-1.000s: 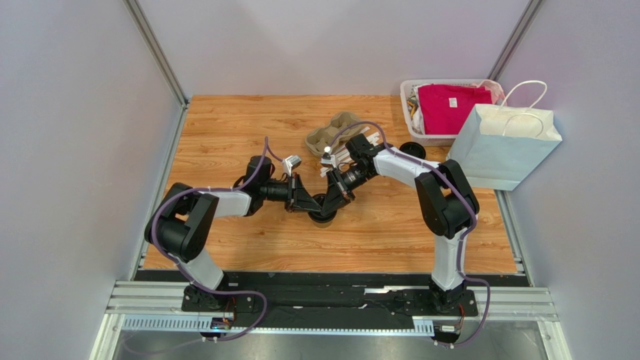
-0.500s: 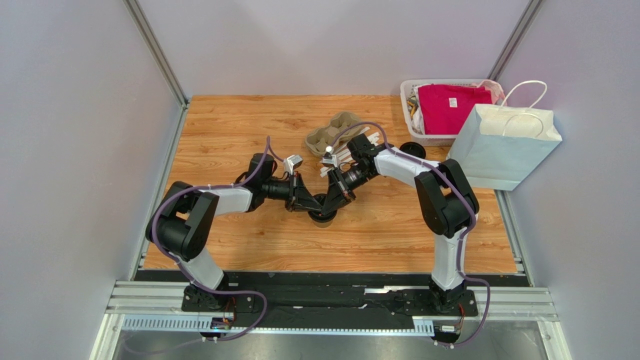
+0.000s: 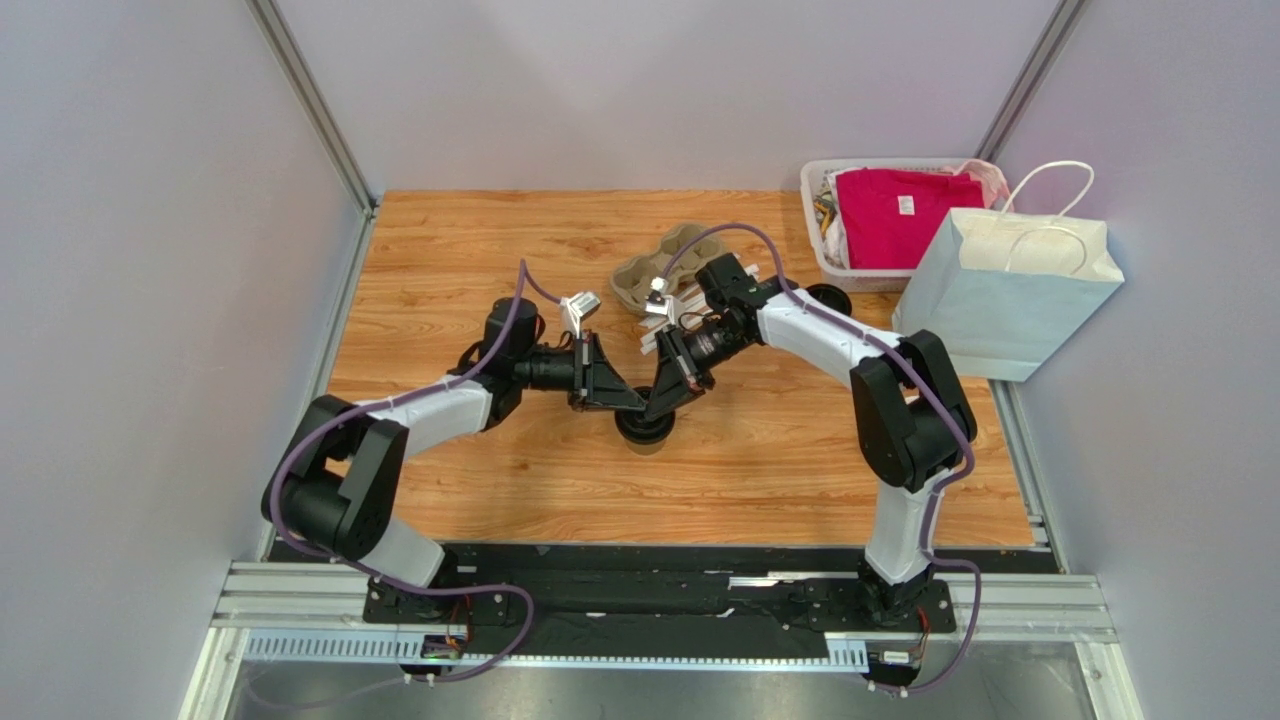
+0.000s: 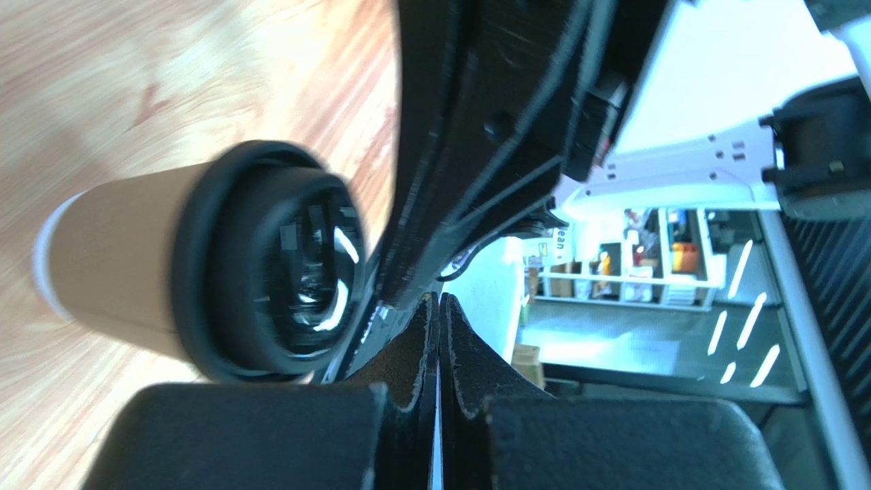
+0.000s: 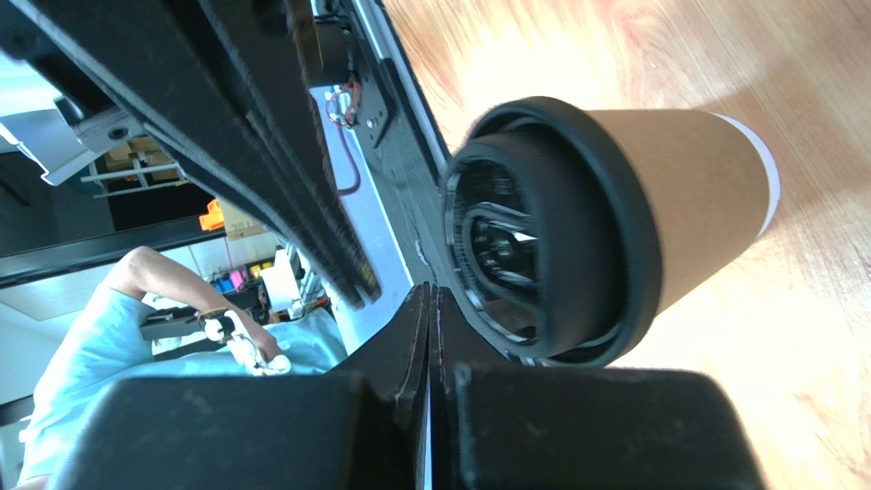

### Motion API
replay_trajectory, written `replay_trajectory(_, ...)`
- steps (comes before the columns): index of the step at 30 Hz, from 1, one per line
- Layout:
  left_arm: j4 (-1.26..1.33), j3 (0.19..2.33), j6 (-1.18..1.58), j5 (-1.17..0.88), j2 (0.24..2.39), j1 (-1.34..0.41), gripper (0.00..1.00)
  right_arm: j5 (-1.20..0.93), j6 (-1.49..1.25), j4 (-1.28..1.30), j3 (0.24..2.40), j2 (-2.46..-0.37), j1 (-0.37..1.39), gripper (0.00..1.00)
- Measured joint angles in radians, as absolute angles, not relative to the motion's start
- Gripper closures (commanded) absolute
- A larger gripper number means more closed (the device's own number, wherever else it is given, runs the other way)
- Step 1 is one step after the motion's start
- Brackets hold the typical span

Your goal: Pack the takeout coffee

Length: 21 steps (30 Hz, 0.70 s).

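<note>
Table centre: you see the takeout coffee (image 3: 646, 429), lidded and upright on the wooden table (image 3: 451, 240)
Left arm: your left gripper (image 4: 439, 316) has its fingers pressed together on nothing, tip just over the cup's lid
Right arm: your right gripper (image 5: 429, 306) is likewise closed and empty, over the lid too
Contact: you cannot tell whether either tip touches
Far side: cup carrier (image 3: 669, 258); paper bag (image 3: 1010, 293) at right

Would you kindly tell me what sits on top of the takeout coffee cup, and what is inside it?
A round black lid caps the brown cup; whatever is inside cannot be seen, because the lid covers it.
</note>
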<state>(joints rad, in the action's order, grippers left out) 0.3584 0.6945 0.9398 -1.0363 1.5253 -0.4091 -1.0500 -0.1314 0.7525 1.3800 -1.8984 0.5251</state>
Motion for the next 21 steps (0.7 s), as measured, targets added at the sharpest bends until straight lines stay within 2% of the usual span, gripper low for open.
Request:
replay_trajectory(9,0.364,0.674,0.931,-1.022,1.499,-0.454,1.0,-1.06,-0.194,0.711,1.381,-1.878,0.525,1.0)
replay_trajectory(21,0.269,0.706,0.847,-1.002,1.608,-0.457,1.0,-1.031,-0.218,0.685,1.379,-1.943,0.52,1.0)
